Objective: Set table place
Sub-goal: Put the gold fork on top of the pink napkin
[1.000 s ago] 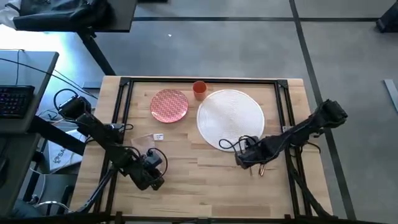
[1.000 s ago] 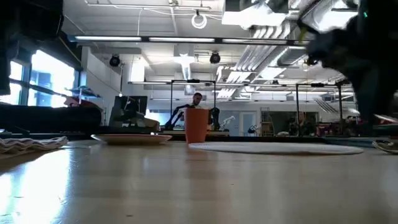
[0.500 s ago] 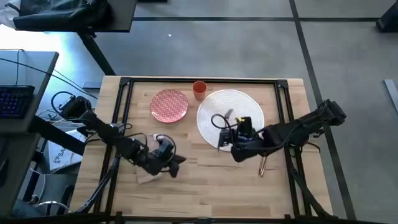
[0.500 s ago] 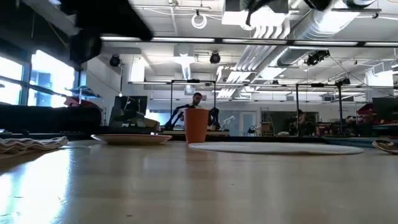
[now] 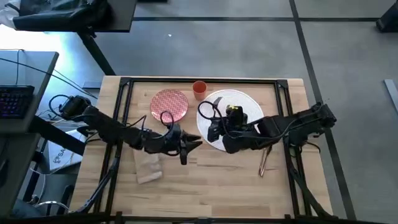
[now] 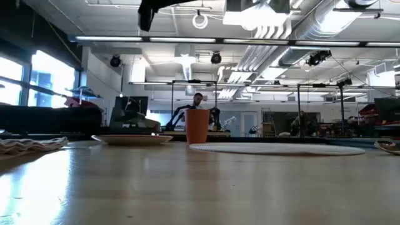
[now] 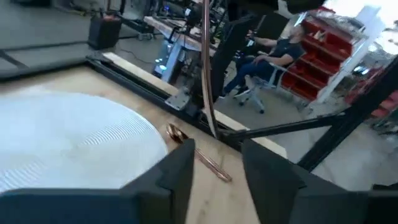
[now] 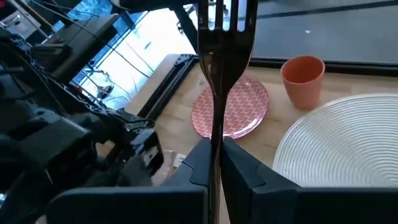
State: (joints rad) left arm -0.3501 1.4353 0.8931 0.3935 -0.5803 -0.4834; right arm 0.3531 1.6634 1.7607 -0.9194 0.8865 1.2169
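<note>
My right gripper [image 8: 214, 163] pinches a copper-coloured fork [image 8: 219, 56] by its handle, tines up, above the near-left edge of the round white woven placemat [image 5: 239, 107]. My left gripper [image 7: 214, 163], fingers spread and holding nothing, hovers over the butcher-block table [image 5: 205, 186] just beside the mat. The small orange cup [image 5: 199, 89] stands upright between the mat and the flat red-patterned plate [image 5: 169, 105]; whether it holds anything I cannot tell, and the plate lies bare. A beige napkin [image 5: 148, 169] lies folded near the front. Copper cutlery [image 5: 263, 163] rests on the wood at the right.
</note>
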